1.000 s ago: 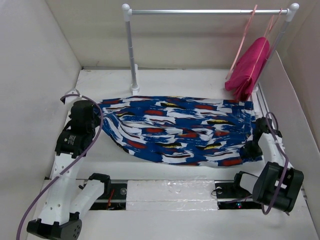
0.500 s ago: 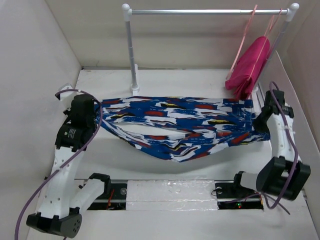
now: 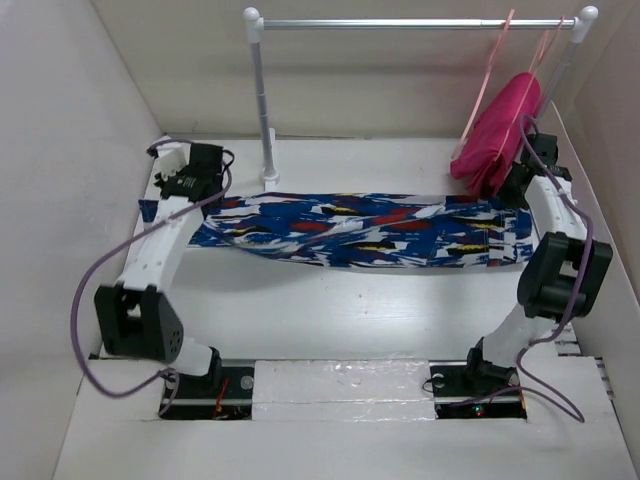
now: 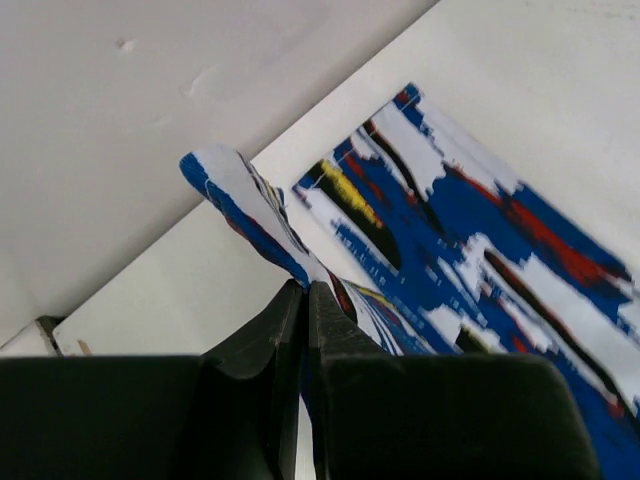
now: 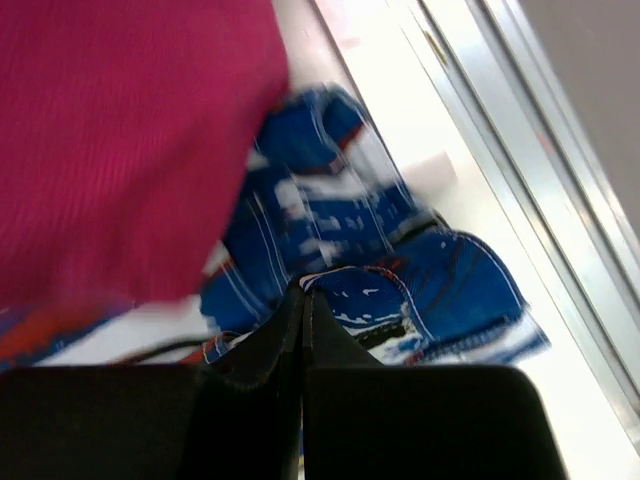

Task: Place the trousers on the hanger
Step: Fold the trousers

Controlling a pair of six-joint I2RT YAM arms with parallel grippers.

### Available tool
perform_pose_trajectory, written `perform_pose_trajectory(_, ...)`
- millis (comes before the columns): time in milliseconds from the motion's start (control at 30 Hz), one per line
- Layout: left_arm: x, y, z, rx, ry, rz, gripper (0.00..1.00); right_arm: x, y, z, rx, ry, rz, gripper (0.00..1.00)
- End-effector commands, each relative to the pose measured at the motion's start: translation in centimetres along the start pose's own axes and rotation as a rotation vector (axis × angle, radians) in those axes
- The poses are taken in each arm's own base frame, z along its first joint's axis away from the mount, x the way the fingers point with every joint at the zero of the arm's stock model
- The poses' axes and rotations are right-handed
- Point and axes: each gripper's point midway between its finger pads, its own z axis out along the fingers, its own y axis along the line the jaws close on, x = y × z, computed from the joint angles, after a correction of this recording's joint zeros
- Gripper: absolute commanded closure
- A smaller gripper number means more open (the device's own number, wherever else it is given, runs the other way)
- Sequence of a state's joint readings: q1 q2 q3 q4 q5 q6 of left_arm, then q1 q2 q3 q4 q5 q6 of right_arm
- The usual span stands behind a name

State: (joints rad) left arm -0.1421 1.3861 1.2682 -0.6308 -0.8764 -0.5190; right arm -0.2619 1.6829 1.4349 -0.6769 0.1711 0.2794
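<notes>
The trousers (image 3: 370, 230), in a blue, white and red print, lie as a long narrow strip across the table. My left gripper (image 3: 196, 182) is shut on their left end, and the left wrist view shows the cloth (image 4: 470, 210) pinched between the closed jaws (image 4: 305, 292). My right gripper (image 3: 520, 186) is shut on their right end. The right wrist view shows a hemmed edge (image 5: 400, 290) clamped at the closed jaws (image 5: 303, 292). A thin light-pink hanger (image 3: 487, 75) hangs from the rail at the far right, above the right gripper.
A silver rail (image 3: 400, 23) on white posts (image 3: 264, 110) spans the back. A magenta-pink garment (image 3: 497, 135) hangs at its right end and fills the upper left of the right wrist view (image 5: 130, 140). Walls close in left, right and back.
Both arms have swung towards the back of the table with the trousers' ends held. The cloth has been drawn from a wide spread into a narrow strip farther back.
</notes>
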Motion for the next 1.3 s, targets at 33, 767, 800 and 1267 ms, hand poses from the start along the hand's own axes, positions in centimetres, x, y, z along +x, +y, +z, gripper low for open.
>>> perform_pose_trajectory(33, -4.4, -2.6, 2.6, -0.098, -0.085, -0.035, 1.00, -7.0, 2.3, 3.0, -0.128, -0.204, 0.038, 1.00)
perform_pose_trajectory(767, 4.7, -5.5, 5.7, 0.112, 0.267, -0.002, 0.25, 1.0, 0.6, 0.9, -0.311, -0.126, 0.042, 0.26)
perform_pose_trajectory(800, 5.1, -5.5, 5.8, 0.130, 0.268, -0.030, 0.26, 1.0, 0.4, -0.8, -0.319, -0.168, 0.059, 0.28)
perform_pose_trajectory(1267, 16.2, -9.7, 5.3, 0.333, 0.614, -0.042, 0.49, 11.4, -3.2, 0.8, -0.379, -0.060, 0.250, 0.22)
